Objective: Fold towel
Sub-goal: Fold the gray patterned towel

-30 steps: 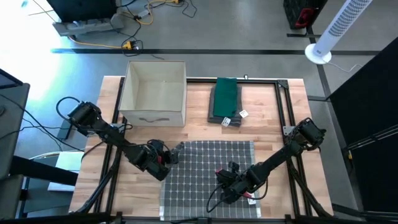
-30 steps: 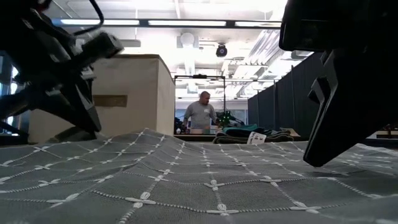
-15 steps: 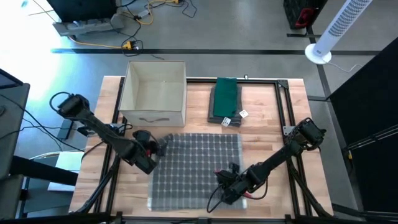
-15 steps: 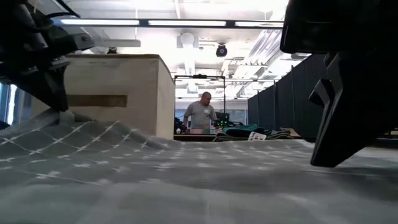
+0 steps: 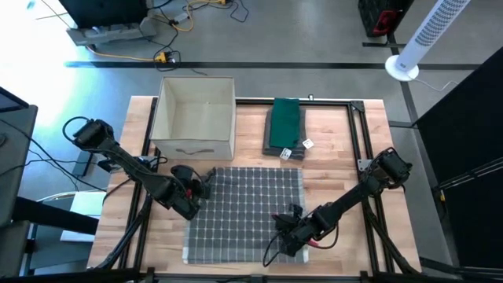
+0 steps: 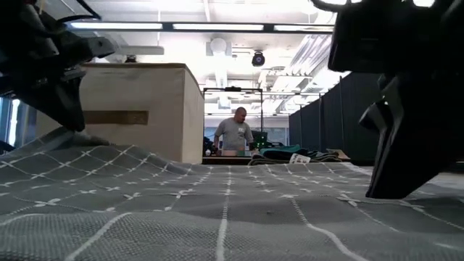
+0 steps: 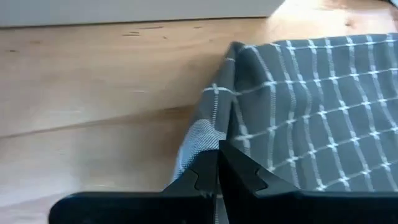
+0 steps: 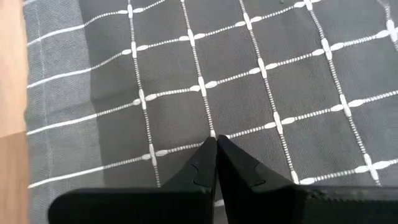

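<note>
The grey towel (image 5: 244, 216) with a white grid lies spread on the wooden table. My left gripper (image 5: 200, 186) is at its far left corner, shut on the cloth. That corner rises off the table toward the fingers (image 6: 72, 129) in the low view. My right gripper (image 5: 292, 236) stands over the towel's near right part, shut. In the right wrist view its fingertips (image 8: 216, 142) point down at flat cloth. I cannot tell whether they touch it. My left gripper pinches the towel's left edge (image 7: 208, 134) between its two fingers, close to the far left corner (image 7: 233, 48). The cloth is bunched into a fold at the fingers. This corner is raised a little, while the remaining towel lies on the table.
A pale open box (image 5: 196, 118) stands at the far left. A folded green cloth (image 5: 284, 126) with tags lies at the far middle. Dark frame rails (image 5: 357, 149) run along the table's sides. A person (image 6: 233, 134) stands in the room beyond.
My left gripper has gone toward the table's left and far edges, holding the towel's corner. The whole towel has slid that way and lies flatter. My right gripper has kept its place, so the towel's right edge now lies closer to it.
</note>
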Available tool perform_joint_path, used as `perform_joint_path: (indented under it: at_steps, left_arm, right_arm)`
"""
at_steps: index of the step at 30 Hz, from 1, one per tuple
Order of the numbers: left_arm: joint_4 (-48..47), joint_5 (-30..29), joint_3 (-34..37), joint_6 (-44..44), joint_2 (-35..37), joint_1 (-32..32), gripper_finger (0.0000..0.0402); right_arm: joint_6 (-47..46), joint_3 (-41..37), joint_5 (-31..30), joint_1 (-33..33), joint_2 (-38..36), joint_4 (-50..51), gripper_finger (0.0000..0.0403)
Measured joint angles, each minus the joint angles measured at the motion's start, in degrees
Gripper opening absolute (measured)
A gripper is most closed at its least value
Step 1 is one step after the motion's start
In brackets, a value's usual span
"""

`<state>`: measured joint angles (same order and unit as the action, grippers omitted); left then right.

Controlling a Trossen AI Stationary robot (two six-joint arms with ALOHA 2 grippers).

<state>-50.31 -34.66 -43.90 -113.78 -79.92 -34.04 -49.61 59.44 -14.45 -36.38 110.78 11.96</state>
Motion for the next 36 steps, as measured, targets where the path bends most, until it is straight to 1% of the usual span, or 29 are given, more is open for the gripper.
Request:
perform_joint_path:
  at_steps: [4,8,11,14,17,21,24,26,29,33,36]
  left_arm:
    - [-1.9,1.4,0.0,1.6,0.0,0.0,0.0001]
    - [-6.3,1.6,0.0,1.3,1.2,0.0,0.0001]
    - [-9.2,1.5,0.0,1.1,2.2,0.0,0.0001]
    - [-9.7,2.3,0.0,3.3,3.2,0.9,0.0001]
    - [-8.0,3.8,0.0,5.0,3.8,1.9,0.0]
    - [-0.7,4.7,0.0,9.2,3.4,2.3,0.0001]
    - [1.9,4.7,0.0,10.5,2.4,2.3,0.0007]
    - [1.9,4.6,0.0,10.8,2.1,2.3,0.0019]
    - [1.0,5.1,0.0,13.3,2.3,2.3,0.0048]
    - [-4.2,5.2,-0.5,14.9,4.8,2.3,0.0102]
    - [-6.2,5.4,-0.5,12.1,7.3,2.3,0.0147]
  right_arm:
    - [-1.3,-1.6,2.8,-1.6,-0.1,-0.2,0.0]
    - [0.4,-1.5,6.3,-3.7,0.0,-0.3,0.0]
    - [0.7,-1.5,6.8,-5.1,-0.2,0.4,0.0]
    - [1.7,-1.5,7.7,-5.3,-0.2,0.6,0.0]
    - [1.7,-1.5,7.6,-5.1,-0.2,0.7,0.0]
    - [2.1,-1.5,7.6,-4.0,-0.3,0.7,0.0]
    - [2.1,-1.5,7.5,-3.1,-0.3,0.7,0.0]
    - [2.1,-1.5,7.1,-2.8,-0.3,0.8,0.0]
    - [2.1,-1.6,6.4,-2.8,-0.5,0.8,0.0]
    - [2.1,-1.8,5.9,-2.8,-1.7,1.9,0.0]
    - [2.3,-1.8,5.5,-2.8,-2.4,2.8,0.0]
